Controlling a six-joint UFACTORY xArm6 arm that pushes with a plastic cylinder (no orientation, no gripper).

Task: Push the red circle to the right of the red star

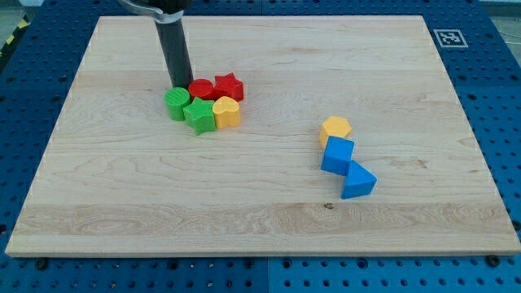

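Board (pixel 269 220) room right of red star (pixel 230 85)

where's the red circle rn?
The red circle sits in the cluster at the board's upper left, touching the red star on that star's left, above the green star, with my tip just to its left.

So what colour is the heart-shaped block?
Yellow: the heart-shaped block shows plainly in the camera view, below the red star.

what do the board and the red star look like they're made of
The board looks like pale wood with a smooth matte finish: long grain lines and a small dark knot show. The red star looks like solid plastic, uniformly coloured, with a slight sheen; it could be painted, hard to tell.
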